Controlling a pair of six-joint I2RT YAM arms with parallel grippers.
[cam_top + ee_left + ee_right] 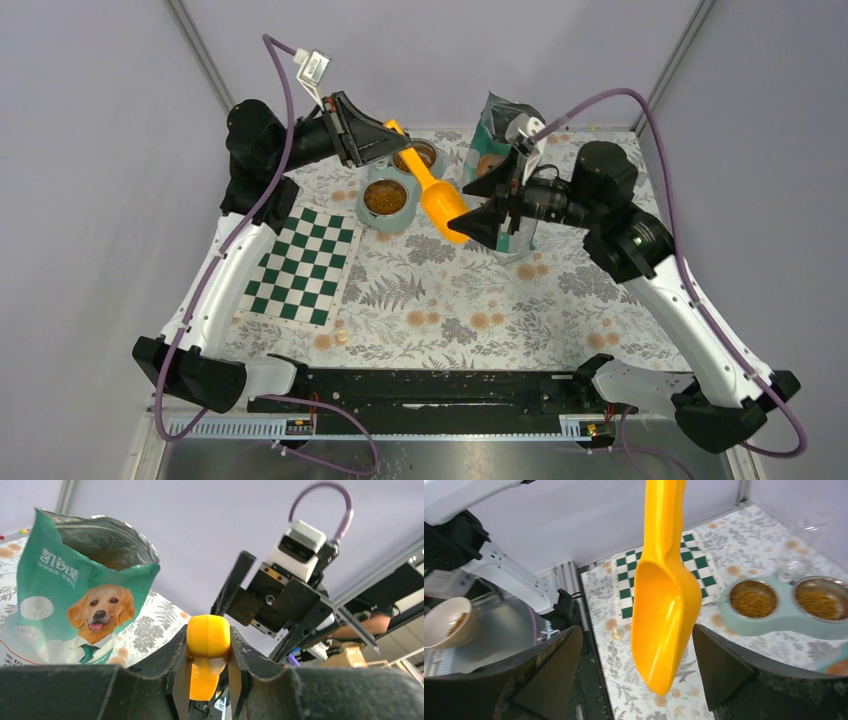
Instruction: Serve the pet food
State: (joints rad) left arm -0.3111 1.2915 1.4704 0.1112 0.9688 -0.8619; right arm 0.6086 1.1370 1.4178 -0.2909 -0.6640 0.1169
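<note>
Pet food pouch (492,118) stands open far right, behind my right claw (475,215), spread wide, gripping nothing. Kibble (751,603) lies in the far twin bowl (774,626). My left claw (207,645) pinches the scoop (437,195) only at its handle end; slipping there, it could drop and scatter kibble.

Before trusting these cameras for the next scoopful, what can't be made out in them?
- Fill level inside the pouch: left wrist view, its dark mouth shows no contents.
- Pouch front: top view, right gripper covers most.
- Scoop handle end: right wrist view, cut by the top edge.
- Scoop bowl: left wrist view, hidden behind left gripper.
</note>
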